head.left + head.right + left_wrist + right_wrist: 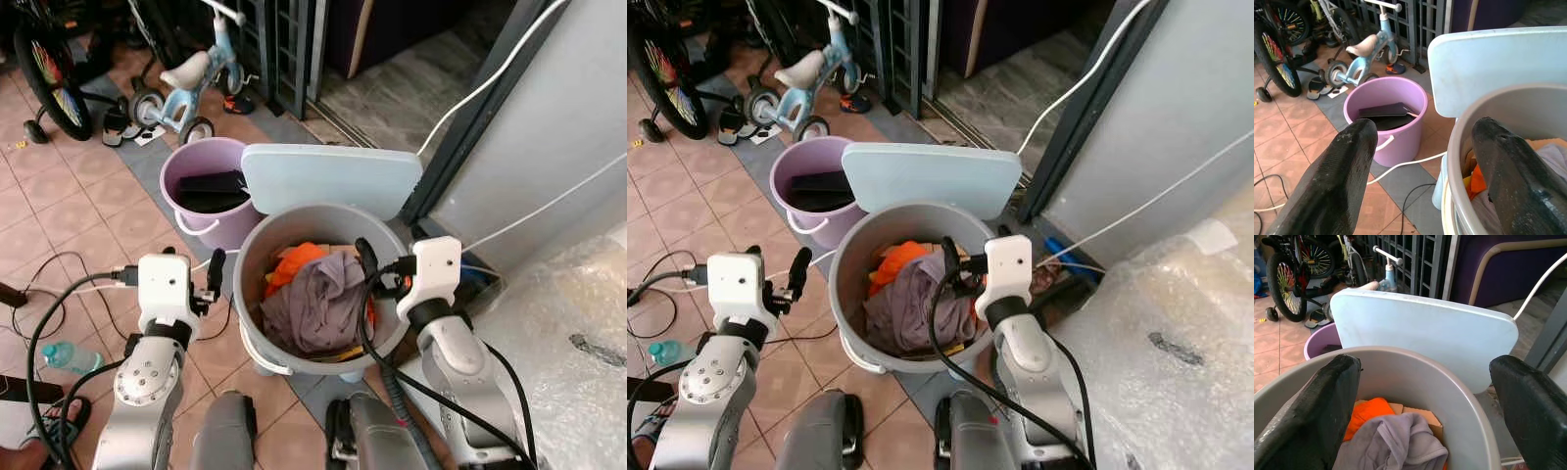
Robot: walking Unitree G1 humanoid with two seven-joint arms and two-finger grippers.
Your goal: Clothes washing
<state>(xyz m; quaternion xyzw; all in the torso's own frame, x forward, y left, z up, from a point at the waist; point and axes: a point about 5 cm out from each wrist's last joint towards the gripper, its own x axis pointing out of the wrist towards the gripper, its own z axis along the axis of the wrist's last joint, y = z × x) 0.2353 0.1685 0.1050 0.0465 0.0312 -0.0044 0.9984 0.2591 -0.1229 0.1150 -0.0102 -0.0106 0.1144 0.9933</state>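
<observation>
In the grey bucket (392,323), soft, light clothes (318,299) are heaped; the purple top fold is best pinched. Left gripper (213,274) and right gripper (364,259) are held wide, empty.

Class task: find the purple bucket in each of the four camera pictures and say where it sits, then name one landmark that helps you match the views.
Left eye view: purple bucket upper left of centre, behind the grey tub.
Right eye view: upper left, beside the pale blue board.
Left wrist view: centre, between the left tool's two fingers.
Right wrist view: a sliver at the left edge, behind the board.
Shared landmark: the pale blue board leaning behind the grey tub.
</observation>
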